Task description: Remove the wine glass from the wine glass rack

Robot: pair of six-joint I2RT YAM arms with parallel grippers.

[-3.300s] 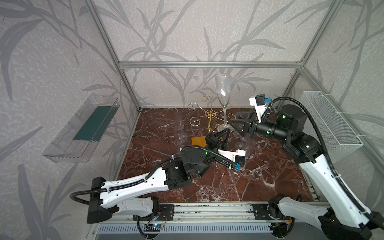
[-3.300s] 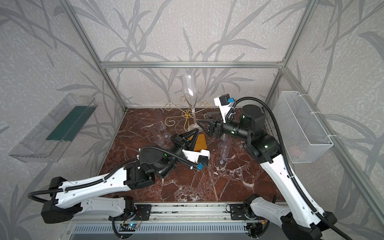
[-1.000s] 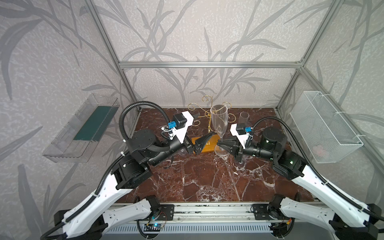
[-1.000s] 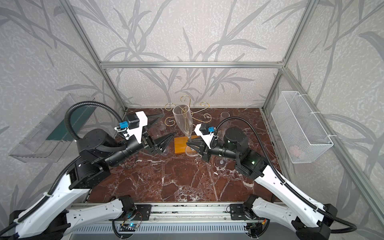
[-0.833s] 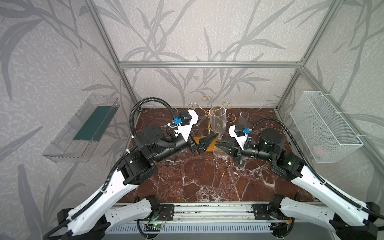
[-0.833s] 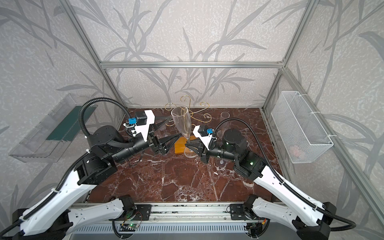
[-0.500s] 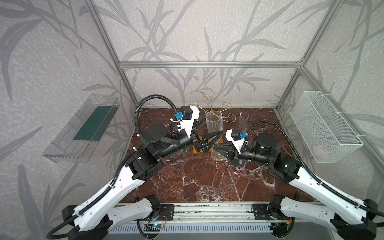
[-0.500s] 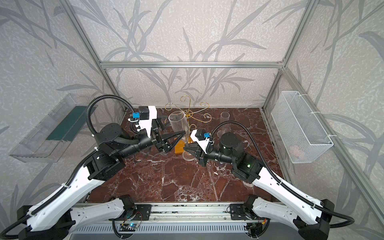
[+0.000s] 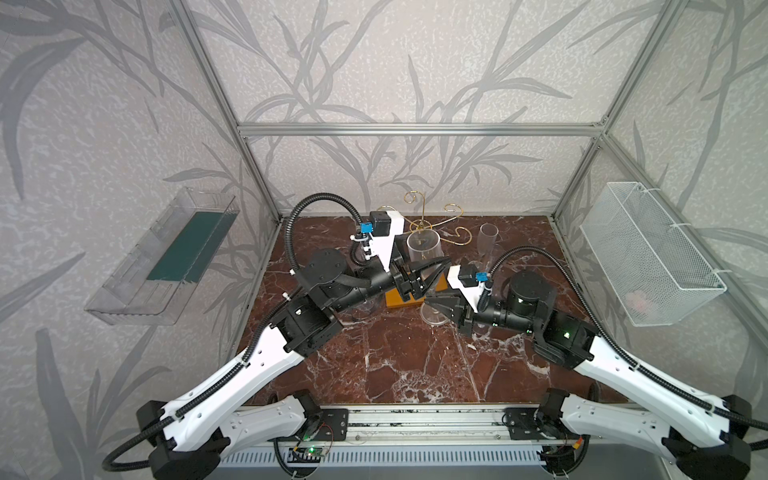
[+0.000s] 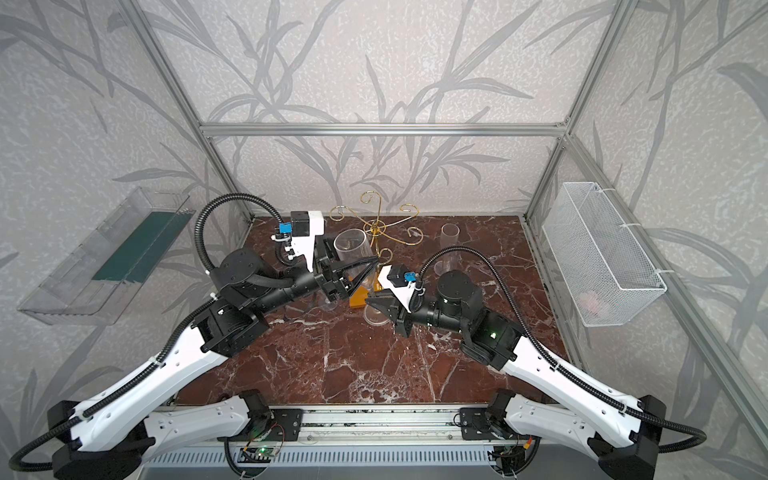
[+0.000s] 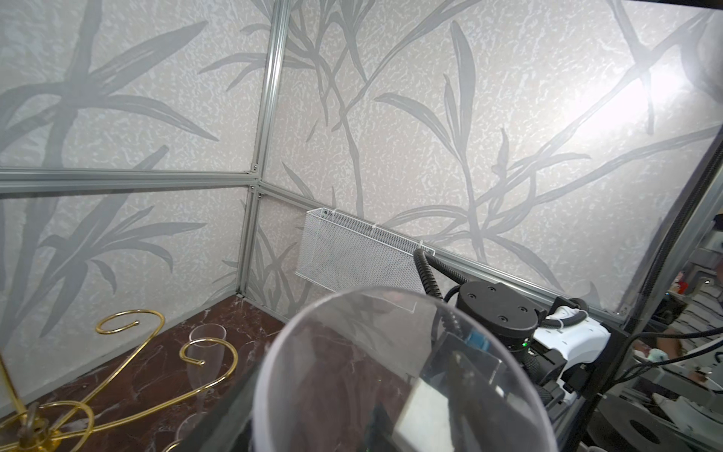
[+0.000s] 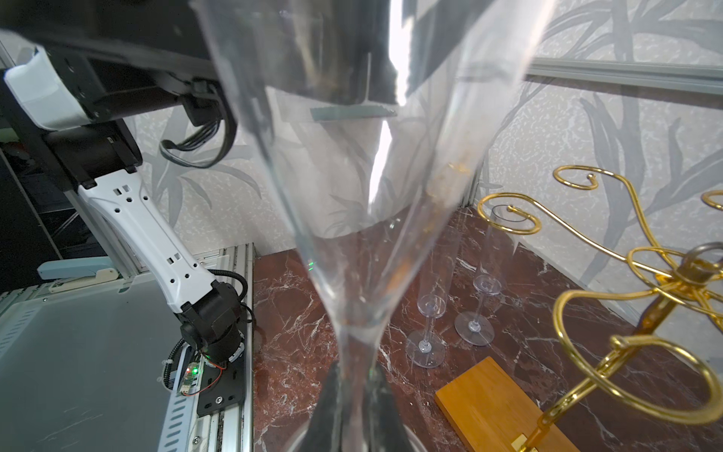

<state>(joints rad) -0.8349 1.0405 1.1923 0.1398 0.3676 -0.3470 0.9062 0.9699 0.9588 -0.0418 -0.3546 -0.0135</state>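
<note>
Right wrist view: the wine glass [image 12: 367, 235] is seen upright, and its thin stem is clamped low down between the closed fingers [image 12: 326, 415] of the right gripper [image 12: 358, 395], just above the foot. In both top views the glass is shown clear of the wine glass rack [image 9: 424, 224]. It is carried by none of the curled gold arms and is held in front of them, just beside the orange wooden base [image 9: 397, 299]. Whether the foot is set on the desk [image 9: 395, 365] or kept slightly above it cannot be told.

The rack is placed near the middle of the desk, with its pole upright.

The left gripper [image 9: 434, 270] is brought in from the left side of the desk at the height of the bowl. Its fingers are set apart at a middling width, one on each side of the bowl. Whether they are pressed against the glass or only stand close to it cannot be told. In the left wrist view the round rim of the bowl [image 11: 391, 344] is seen close up, with the right arm behind it.

One flute [image 9: 487, 239] is stood upright around mid-depth of the desk, to the right of the rack. Two more flutes [image 12: 426, 309] are stood upright side by side toward the rear left corner, beyond the base. A white wire basket [image 9: 648, 257] is hung on the right wall, and a clear tray [image 9: 166, 266] is fixed to the left wall.
</note>
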